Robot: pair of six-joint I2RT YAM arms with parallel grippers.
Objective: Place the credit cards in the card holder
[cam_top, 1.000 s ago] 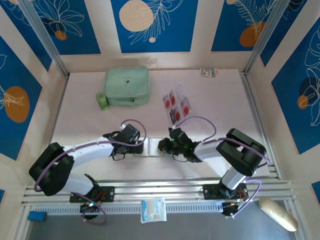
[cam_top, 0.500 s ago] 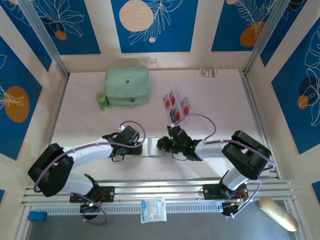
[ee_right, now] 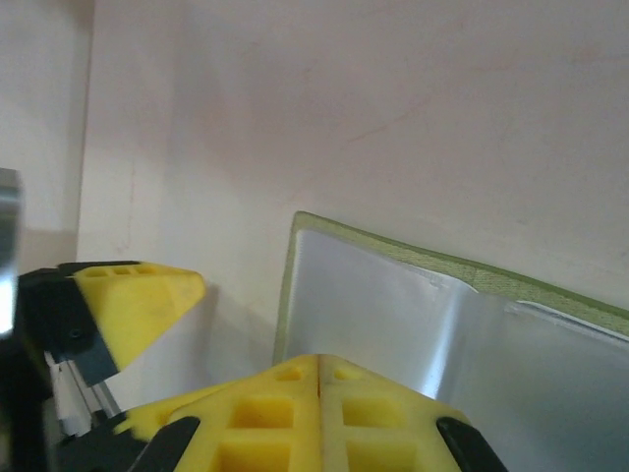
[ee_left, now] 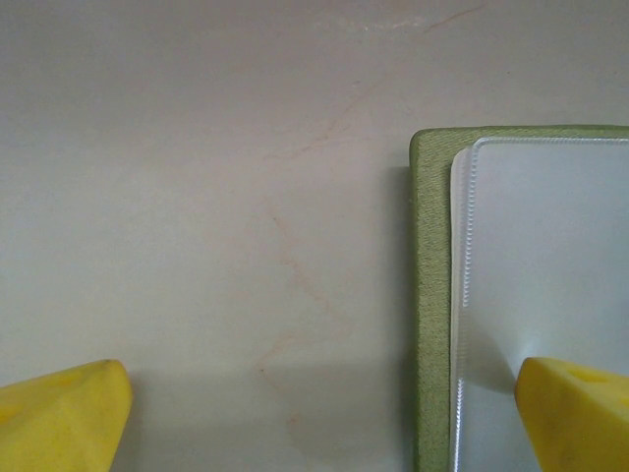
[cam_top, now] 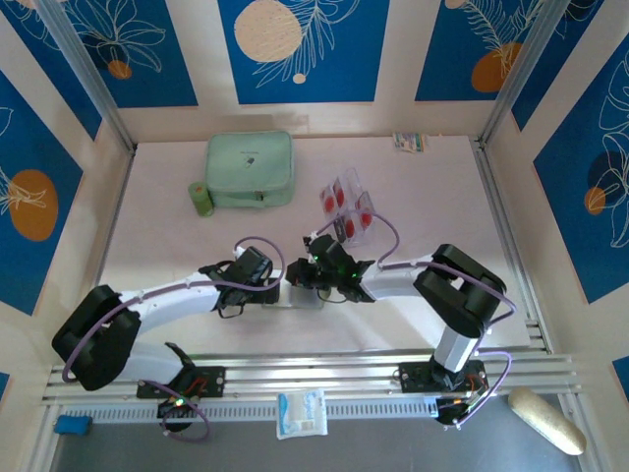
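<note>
The card holder (ee_left: 428,295) lies open and flat on the table, an olive rim around pale inner pockets (ee_right: 393,295). From above it is a pale patch (cam_top: 307,297) between the two wrists. My left gripper (ee_left: 319,423) is open at its left edge: one yellow finger (ee_left: 580,413) is over the pale pocket and the other is over bare table. My right gripper (ee_right: 319,362) is almost shut, low over the holder's near side (cam_top: 296,276). The credit cards (cam_top: 346,206), clear rectangles with red round marks, lie in a loose cluster further back.
A mint-green zip case (cam_top: 250,170) and a small green roll (cam_top: 201,200) sit at the back left. A small packet (cam_top: 410,142) lies by the back wall. Aluminium rails (cam_top: 314,372) run along the near edge, and another runs down the right side.
My right gripper has slid left across the card holder, closing in on the left gripper, and its arm has swung with it. The left gripper has barely moved.
</note>
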